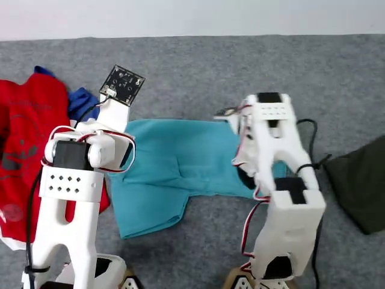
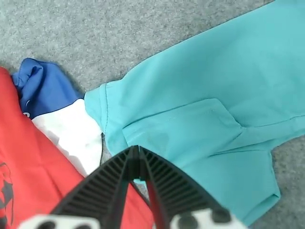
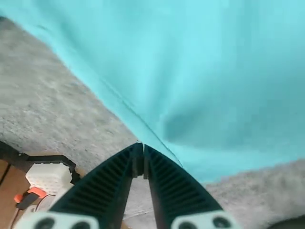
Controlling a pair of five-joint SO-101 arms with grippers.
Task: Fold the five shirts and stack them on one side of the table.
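Note:
A teal shirt (image 1: 174, 162) lies spread in the middle of the grey table, one sleeve pointing toward the near edge. My right gripper (image 3: 139, 145) sits low at its right hem, shut with the teal shirt's (image 3: 200, 62) seam at its tips; the cloth puckers just beyond. My left gripper (image 2: 139, 151) hangs shut and empty above the teal shirt's (image 2: 214, 86) left sleeve corner. A red shirt (image 1: 27, 126) lies crumpled at the far left, over a blue and white shirt (image 1: 81, 102). A dark green shirt (image 1: 361, 180) lies at the right edge.
Grey carpet-like covering (image 1: 198, 66) spans the table, bare along the back. The red shirt (image 2: 28, 181) and the blue and white shirt (image 2: 43, 88) lie close beside the left gripper. An arm's base (image 3: 43, 181) stands at the near edge.

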